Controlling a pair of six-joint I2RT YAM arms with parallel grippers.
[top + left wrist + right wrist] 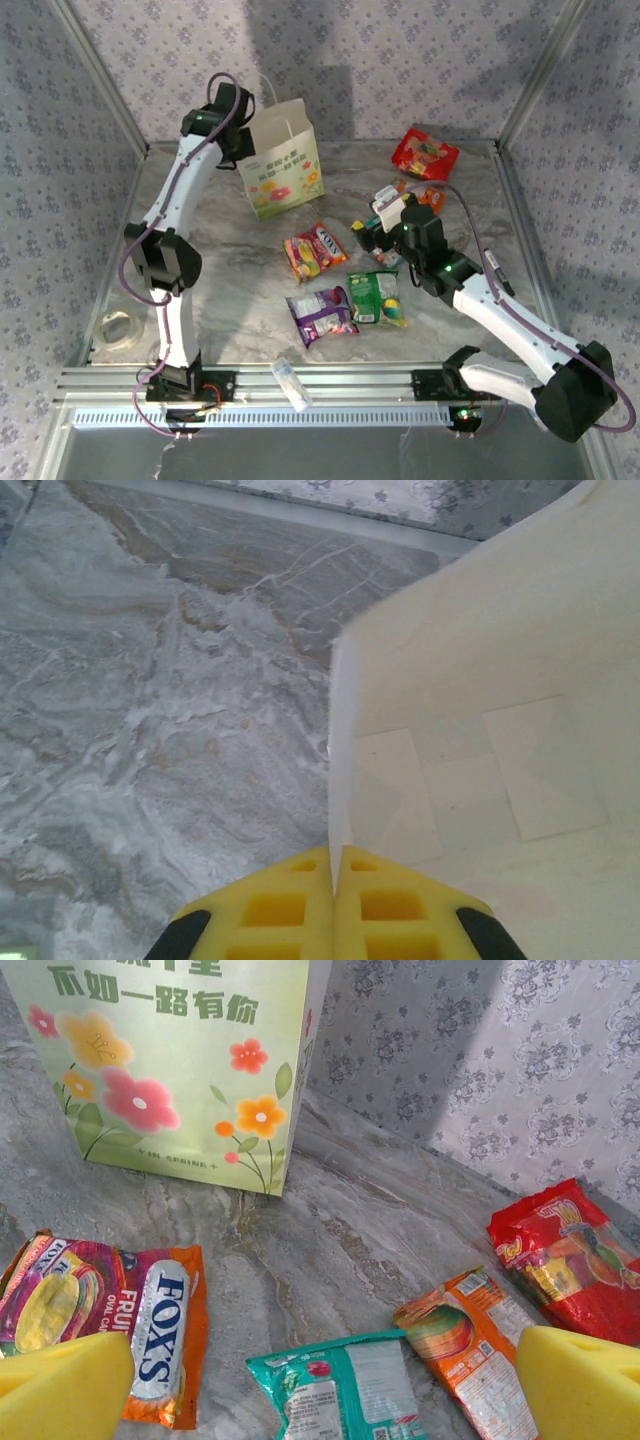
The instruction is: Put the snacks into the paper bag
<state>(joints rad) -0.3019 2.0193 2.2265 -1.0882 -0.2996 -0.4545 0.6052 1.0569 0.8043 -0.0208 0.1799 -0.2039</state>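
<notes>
right claw [320, 1388] hangs spread open, and the teal snack packet [345, 1385] lies flat on the bench [350, 1250] far below its fingers [60, 1390], long axis seemingly crosswise to their closing line. left claw [333, 885] is clenched on the rim of the upright paper bag [285, 165], far-left; right arm's the nearer one.

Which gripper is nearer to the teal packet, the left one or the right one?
Right. The right gripper hangs open high above the teal packet. The left gripper is far from it, shut on the top edge of the bag.
</notes>
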